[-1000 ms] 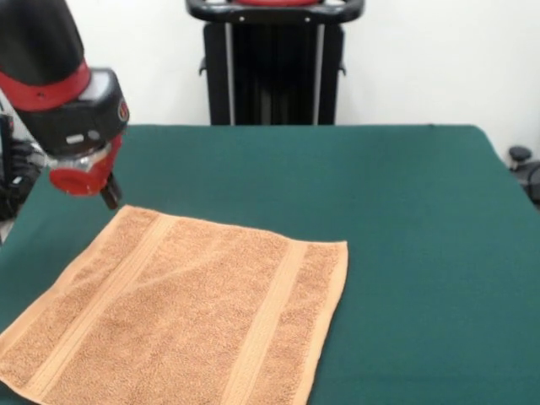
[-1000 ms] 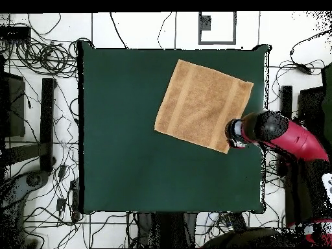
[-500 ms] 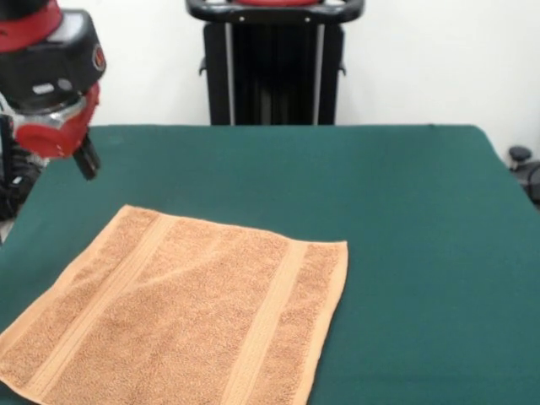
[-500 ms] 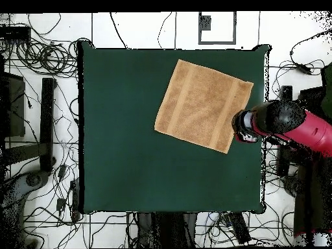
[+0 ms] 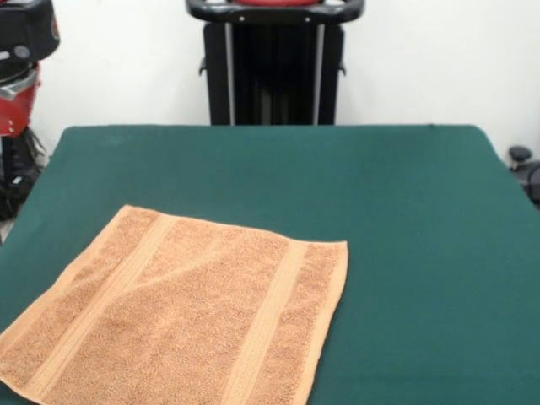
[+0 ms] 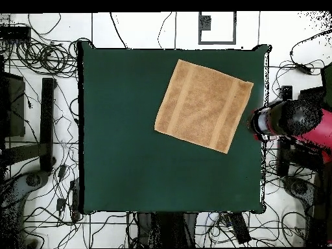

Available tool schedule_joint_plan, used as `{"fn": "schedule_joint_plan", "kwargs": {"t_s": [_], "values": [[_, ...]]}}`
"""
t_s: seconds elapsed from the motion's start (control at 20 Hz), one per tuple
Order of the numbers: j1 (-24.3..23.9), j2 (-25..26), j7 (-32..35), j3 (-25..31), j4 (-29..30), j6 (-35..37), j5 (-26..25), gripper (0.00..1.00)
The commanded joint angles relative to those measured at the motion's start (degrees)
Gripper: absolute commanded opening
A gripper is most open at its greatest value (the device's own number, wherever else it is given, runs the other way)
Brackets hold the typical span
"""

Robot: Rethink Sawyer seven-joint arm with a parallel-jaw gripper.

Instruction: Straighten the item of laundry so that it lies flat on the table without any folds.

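Arm: in the front view the red and black arm [image 5: 21, 63] shows only at the upper left edge, beside the table's left side and above the floor. In the overhead view its red and black end [image 6: 285, 122] stands at the table's right edge, partly over the green top and partly off it.
Gripper: the gripper [image 6: 254, 124] is at the arm's end, near the towel's right side but apart from it. It holds nothing. I cannot tell from either view if it is open or closed.
Towel: the light orange-tan towel [image 5: 181, 312] lies spread on the table at the lower left of the front view. It is turned a little against the table's edges. Its near corner goes out of the picture at the bottom. In the overhead view the towel [image 6: 203, 105] lies in the upper right part of the table, close to the top edge and close to the right edge.
Towel surface: it looks flat, with no corner folded over. Two woven bands run across it, one near each end. A soft crease runs slanting across the middle part in the front view.
Table: the dark green table [image 5: 405, 219] is much wider than the towel, and the rest of its top is bare green felt.
Floor: many cables [image 6: 39, 55] lie on the white floor around the table in the overhead view.
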Motion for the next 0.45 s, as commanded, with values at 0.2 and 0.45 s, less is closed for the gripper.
{"fn": "schedule_joint_plan", "kwargs": {"t_s": [0.2,0.45], "values": [[2.04,2.13,-15.74,6.57,2.29,-4.12,-2.68,0.00],[1.49,2.30,-18.85,8.03,3.71,-5.74,-3.22,0.00]]}}
